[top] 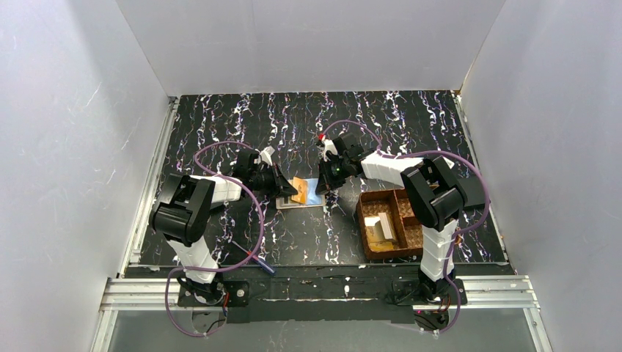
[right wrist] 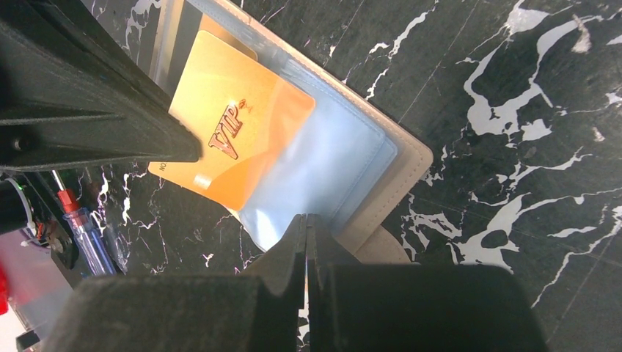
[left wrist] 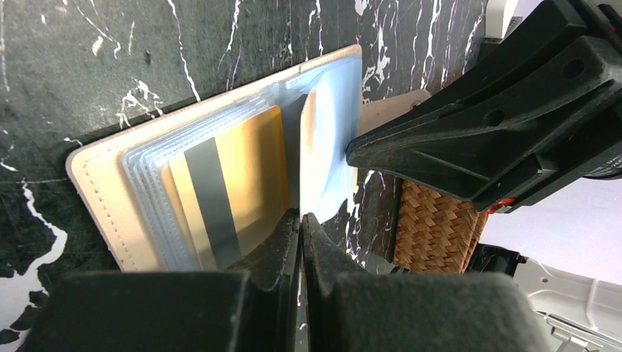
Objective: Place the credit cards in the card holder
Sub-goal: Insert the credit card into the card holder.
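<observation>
The card holder (top: 288, 204) lies open mid-table, tan inside, with clear plastic sleeves (left wrist: 147, 176). A gold card with a grey stripe (left wrist: 220, 191) sits in one sleeve. My left gripper (top: 292, 188) (left wrist: 301, 217) is shut on the edge of a gold VIP card (right wrist: 235, 132), which is partly inside a bluish clear sleeve (right wrist: 323, 169). My right gripper (top: 323, 186) (right wrist: 306, 220) is shut on that sleeve's corner, facing the left gripper. The sleeve stands up in the left wrist view (left wrist: 326, 147).
A brown woven divided basket (top: 364, 220) with a white object inside stands right of the holder; it also shows in the left wrist view (left wrist: 436, 227). A blue-and-red-handled screwdriver (top: 257, 260) lies near the front edge, also in the right wrist view (right wrist: 86, 236).
</observation>
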Action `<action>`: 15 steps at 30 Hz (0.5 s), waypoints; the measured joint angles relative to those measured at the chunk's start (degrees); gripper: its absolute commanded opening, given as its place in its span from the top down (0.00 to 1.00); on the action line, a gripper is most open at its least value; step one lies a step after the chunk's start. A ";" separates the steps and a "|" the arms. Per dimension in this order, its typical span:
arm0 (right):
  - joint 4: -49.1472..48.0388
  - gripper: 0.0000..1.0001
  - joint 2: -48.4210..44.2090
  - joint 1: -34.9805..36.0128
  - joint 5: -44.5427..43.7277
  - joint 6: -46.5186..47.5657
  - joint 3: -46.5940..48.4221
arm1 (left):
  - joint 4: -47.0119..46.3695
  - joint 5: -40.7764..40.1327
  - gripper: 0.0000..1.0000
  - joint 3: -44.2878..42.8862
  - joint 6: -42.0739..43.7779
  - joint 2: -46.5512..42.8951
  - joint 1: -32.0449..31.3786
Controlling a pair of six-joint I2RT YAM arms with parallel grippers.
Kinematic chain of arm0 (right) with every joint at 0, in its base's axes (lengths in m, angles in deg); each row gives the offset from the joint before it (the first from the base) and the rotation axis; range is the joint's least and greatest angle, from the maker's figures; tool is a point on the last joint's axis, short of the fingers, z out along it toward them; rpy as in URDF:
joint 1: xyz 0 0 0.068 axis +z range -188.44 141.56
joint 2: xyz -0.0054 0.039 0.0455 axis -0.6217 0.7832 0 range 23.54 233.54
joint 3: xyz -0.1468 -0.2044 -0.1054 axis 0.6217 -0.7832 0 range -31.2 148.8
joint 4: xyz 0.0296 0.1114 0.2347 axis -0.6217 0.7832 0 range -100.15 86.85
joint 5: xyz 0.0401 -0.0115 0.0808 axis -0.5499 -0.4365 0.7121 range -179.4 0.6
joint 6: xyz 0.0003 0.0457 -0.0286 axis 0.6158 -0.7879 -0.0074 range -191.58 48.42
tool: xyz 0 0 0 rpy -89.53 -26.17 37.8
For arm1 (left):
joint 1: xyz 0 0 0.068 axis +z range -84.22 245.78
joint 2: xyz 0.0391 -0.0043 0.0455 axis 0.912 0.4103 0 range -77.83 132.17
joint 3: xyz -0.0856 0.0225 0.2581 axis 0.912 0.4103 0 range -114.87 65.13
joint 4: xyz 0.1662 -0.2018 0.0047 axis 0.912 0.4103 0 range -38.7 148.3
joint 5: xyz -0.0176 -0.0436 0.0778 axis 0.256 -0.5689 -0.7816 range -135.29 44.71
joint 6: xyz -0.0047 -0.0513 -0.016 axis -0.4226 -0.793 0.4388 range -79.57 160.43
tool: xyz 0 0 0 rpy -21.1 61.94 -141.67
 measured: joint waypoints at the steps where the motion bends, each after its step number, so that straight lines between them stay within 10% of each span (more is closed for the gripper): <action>1: 0.01 0.99 0.00 0.00 0.00 0.01 0.00 | -0.19 -0.32 1.00 0.00 0.04 0.00 0.00; 15: -0.25 0.99 0.32 0.00 0.43 -0.02 0.02 | 1.17 -2.82 1.00 -0.19 4.03 -0.94 -0.02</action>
